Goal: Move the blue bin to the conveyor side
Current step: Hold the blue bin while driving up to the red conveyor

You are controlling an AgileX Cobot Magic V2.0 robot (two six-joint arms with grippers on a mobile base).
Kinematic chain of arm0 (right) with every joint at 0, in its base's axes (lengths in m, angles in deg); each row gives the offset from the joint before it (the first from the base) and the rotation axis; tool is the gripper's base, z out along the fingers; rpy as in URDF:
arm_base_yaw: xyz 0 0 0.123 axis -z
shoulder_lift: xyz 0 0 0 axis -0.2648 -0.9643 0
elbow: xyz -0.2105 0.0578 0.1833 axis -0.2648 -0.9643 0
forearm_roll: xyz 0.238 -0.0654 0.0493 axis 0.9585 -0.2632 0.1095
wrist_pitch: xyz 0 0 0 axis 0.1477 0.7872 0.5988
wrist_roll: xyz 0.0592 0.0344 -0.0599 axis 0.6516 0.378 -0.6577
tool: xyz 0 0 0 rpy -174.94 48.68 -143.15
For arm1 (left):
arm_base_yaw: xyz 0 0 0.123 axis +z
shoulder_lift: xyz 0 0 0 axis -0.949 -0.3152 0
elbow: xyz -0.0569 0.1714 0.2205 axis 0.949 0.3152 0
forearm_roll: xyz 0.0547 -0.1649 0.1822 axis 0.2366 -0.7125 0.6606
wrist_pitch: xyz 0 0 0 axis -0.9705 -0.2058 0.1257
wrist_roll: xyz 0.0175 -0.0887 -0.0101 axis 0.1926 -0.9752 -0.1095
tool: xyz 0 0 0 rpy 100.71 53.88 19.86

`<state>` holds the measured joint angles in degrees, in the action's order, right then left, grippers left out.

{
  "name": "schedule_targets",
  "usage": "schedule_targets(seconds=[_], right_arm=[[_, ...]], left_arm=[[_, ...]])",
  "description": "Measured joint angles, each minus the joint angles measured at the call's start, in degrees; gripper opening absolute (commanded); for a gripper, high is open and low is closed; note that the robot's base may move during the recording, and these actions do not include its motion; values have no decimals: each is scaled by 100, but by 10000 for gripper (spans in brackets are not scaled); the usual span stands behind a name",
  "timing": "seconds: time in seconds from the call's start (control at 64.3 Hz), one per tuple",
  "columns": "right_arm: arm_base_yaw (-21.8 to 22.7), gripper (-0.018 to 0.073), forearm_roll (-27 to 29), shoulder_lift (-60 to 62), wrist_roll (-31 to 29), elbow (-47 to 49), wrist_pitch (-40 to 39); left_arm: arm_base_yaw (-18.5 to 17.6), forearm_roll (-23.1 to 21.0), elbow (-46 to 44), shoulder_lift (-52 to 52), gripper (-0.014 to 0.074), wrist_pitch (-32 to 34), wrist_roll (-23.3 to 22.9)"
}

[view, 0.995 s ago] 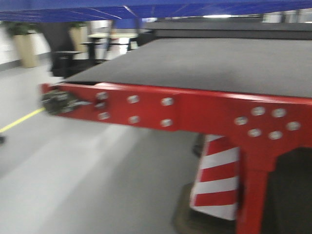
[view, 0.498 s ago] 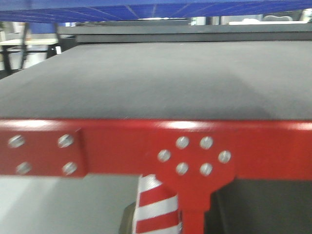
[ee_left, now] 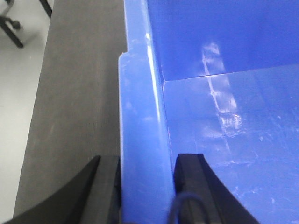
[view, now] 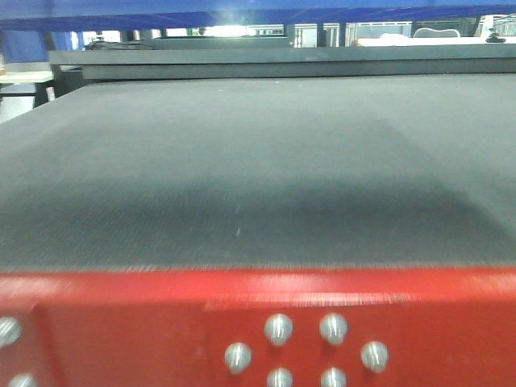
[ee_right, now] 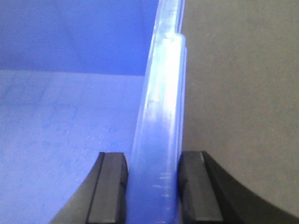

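Two pincers held your load: the left pincer (ee_left: pixel 145 163) and the right pincer (ee_right: pixel 152 161) each pinched a side rim of the blue bin (ee_left: pixel 224 93), carried over the conveyor side (view: pixel 242 177). Within a second you had swung from its corner to square-on and close, the red frame (view: pixel 121 322) sinking low in front view. Lowering looked like your next move, though the gap beneath was hard to read.

A black castored leg (ee_left: pixel 11 31) stands on pale grey floor (ee_left: pixel 18 121).
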<state>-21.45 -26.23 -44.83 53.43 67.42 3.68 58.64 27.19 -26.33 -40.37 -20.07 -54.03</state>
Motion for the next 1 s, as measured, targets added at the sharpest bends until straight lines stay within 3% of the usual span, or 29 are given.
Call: schedule_targets(seconds=[0.529,0.995], right_arm=[[0,-80,-33,0,0,0,-33],[0,-80,-33,0,0,0,-33]], left_arm=[[0,88,0,0,-9,591,42],[0,92,0,0,-9,591,42]])
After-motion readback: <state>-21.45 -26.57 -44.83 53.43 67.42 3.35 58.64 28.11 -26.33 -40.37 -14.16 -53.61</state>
